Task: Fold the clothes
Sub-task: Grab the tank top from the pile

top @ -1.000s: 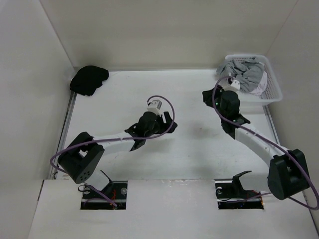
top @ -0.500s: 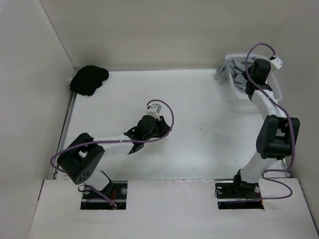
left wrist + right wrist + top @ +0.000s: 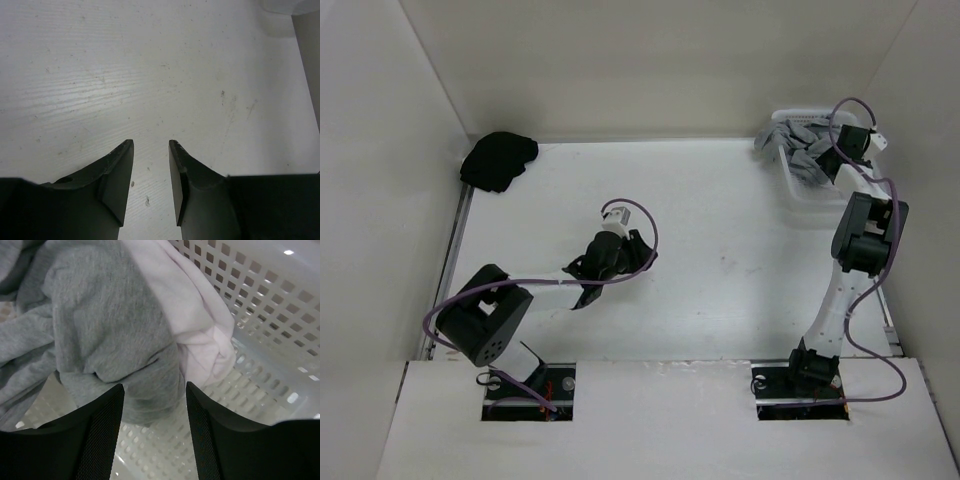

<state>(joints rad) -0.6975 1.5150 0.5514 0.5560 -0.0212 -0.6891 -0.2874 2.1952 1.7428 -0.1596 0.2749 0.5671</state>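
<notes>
Overhead, a white lattice plastic basket (image 3: 790, 190) sits at about 1 o'clock on the table, hard against the far right corner. It holds the grey knit garment (image 3: 802, 135), crumpled in a heap, with one edge spilling over the rim at the basket's 10 o'clock side. The right wrist view shows a pale pink cloth (image 3: 195, 325) tucked against the garment's 3 o'clock side, both lying on the perforated basket floor.

The table (image 3: 720, 250) is a white, lightly scuffed board, boxed in by plain white walls (image 3: 650, 70) on three sides. A black cloth bundle (image 3: 498, 160) lies in the far left corner, at about 10 o'clock.

The right gripper (image 3: 154, 387) reaches down into the basket with its fingers (image 3: 100, 435) about half open. A rounded lower fold of the grey garment shows in the gap between the tips, with nothing pinched; whether the tips touch the cloth I cannot tell. The left gripper (image 3: 150, 142) hangs over bare table near the middle, well apart from the garment, its fingers parted by a moderate gap and holding nothing.
</notes>
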